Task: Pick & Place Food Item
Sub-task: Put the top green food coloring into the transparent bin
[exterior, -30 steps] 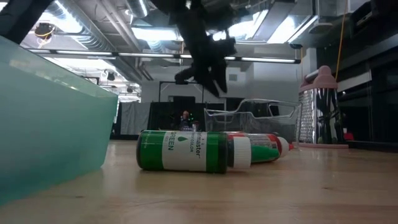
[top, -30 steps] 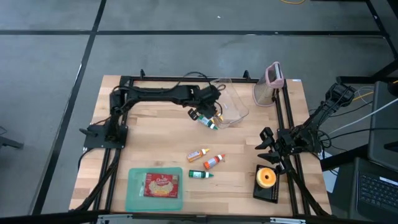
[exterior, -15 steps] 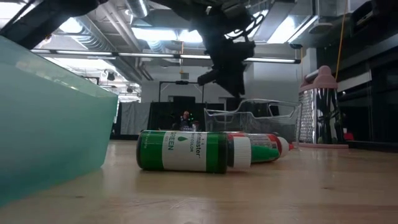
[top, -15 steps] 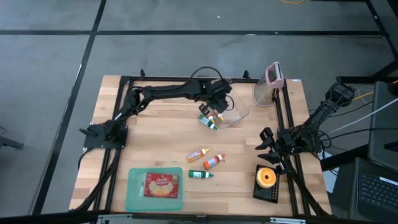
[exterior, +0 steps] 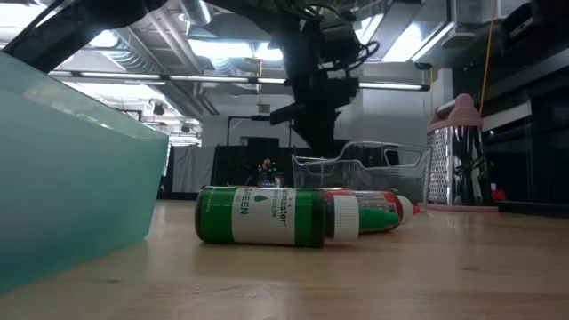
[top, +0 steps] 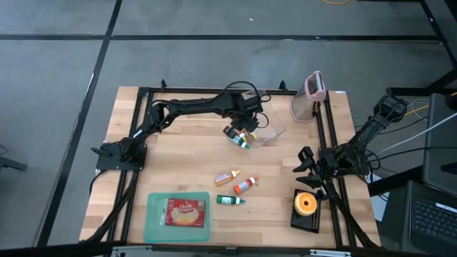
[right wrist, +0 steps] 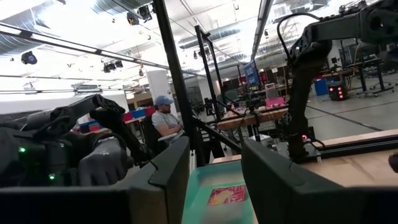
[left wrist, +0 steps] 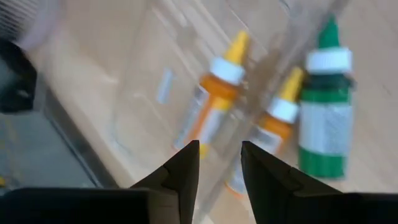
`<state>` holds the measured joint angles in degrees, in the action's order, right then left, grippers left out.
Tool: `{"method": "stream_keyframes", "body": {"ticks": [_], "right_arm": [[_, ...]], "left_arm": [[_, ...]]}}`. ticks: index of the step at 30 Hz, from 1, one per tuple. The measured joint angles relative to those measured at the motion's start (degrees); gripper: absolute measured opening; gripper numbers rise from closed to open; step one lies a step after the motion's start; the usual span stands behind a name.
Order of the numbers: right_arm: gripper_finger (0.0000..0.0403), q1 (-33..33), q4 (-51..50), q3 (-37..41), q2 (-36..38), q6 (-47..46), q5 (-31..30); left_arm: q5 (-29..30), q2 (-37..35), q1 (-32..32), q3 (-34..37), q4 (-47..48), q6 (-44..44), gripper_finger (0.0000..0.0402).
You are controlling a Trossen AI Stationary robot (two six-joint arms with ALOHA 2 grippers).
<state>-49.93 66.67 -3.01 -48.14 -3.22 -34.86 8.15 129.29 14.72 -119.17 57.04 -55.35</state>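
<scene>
Near tabletop's far edge — left gripper (top: 245, 128) fingers apart, empty, at clear plastic container's near edge | orange-cap bottle (left wrist: 211, 102) in container, green-cap bottle (left wrist: 324, 112) just outside | prob. light, stiff, slick — grip mid-body | right gripper (top: 307, 169) idle at right edge, fingers parted | bare wood, workshop behind

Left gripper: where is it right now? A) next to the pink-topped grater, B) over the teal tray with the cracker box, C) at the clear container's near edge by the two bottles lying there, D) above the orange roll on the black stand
C. In the high view the left gripper hangs at the clear container, and its wrist view shows the yellow-tipped bottle and green bottle just ahead.
</scene>
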Motion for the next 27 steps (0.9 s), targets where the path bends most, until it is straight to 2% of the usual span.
{"method": "stream_keyframes", "body": {"ticks": [5,12,18,27], "right_arm": [[0.0146,0.0,-1.16,0.0,0.0,-0.04,1.23],[0.0146,0.0,-1.62,0.02,0.0,-1.93,1.23],[0.0146,0.0,-1.62,0.01,0.0,-1.92,1.25],[0.0146,0.0,-1.61,0.01,0.0,-2.34,1.25]], "left_arm": [[3.98,0.0,-1.53,0.0,2.03,1.51,0.0122],[0.37,-0.57,-4.85,0.05,4.79,5.73,0.0125],[1.12,-0.4,-8.55,2.65,4.37,9.97,0.0126],[-0.17,-0.46,-9.13,9.41,-4.7,13.4,0.0126]]}}
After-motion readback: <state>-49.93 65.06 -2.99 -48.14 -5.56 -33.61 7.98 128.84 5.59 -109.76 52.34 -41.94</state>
